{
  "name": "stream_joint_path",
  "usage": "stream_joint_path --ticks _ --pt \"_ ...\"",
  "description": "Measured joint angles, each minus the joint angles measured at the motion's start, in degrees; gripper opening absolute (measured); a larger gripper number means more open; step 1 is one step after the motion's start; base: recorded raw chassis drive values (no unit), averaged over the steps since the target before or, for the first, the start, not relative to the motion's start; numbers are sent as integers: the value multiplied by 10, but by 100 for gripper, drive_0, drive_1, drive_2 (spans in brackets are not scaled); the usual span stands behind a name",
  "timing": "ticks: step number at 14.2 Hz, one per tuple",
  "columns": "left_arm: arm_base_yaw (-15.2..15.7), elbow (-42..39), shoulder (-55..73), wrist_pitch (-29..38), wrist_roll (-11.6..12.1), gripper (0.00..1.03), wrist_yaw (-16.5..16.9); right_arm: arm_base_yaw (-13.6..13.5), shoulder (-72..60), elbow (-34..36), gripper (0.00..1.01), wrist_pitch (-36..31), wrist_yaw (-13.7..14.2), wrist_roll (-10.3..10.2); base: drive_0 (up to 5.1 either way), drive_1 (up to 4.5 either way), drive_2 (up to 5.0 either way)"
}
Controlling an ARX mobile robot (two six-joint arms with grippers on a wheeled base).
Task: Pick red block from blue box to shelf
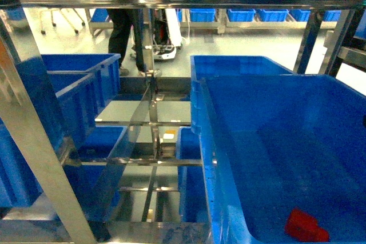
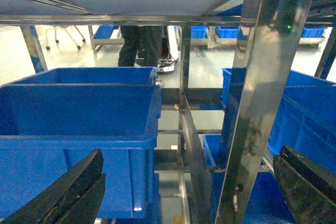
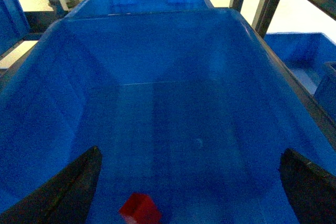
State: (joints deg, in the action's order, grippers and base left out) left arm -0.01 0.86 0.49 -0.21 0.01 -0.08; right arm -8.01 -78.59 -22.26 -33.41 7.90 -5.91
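The red block (image 1: 306, 227) lies on the floor of the big smooth-walled blue box (image 1: 269, 135), near its front end. In the right wrist view my right gripper (image 3: 191, 190) hangs open over the blue box (image 3: 173, 77). The red block (image 3: 139, 209) sits low between its fingers, closer to the left finger (image 3: 73, 192), with nothing gripped. My left gripper (image 2: 186, 190) is open and empty, facing a steel post of the shelf (image 2: 262, 103). The shelf's rails and posts (image 1: 151, 112) fill the head view. Neither gripper shows in the head view.
Ribbed blue crates (image 1: 68, 95) sit on the shelf tiers at left, and one (image 2: 84, 114) is close before my left gripper. Another blue bin (image 1: 234, 64) stands behind the box. A person (image 1: 123, 27) and more crates are across the floor.
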Motion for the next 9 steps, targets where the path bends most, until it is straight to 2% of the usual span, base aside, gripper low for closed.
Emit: stream_joint_path --ticks 1,2,3,5,9 --pt "0 0 0 0 0 98 0 -17 23 0 99 15 17 5 0 0 0" --pt "0 0 0 0 0 98 0 -37 36 12 94 -34 34 21 0 0 0" --pt "0 0 0 0 0 98 1 -35 35 49 82 -173 26 40 0 0 0" --pt "0 0 0 0 0 98 0 -8 56 123 56 -292 13 50 0 0 0" --pt "0 0 0 0 0 98 0 23 175 174 9 -222 -21 56 0 0 0"
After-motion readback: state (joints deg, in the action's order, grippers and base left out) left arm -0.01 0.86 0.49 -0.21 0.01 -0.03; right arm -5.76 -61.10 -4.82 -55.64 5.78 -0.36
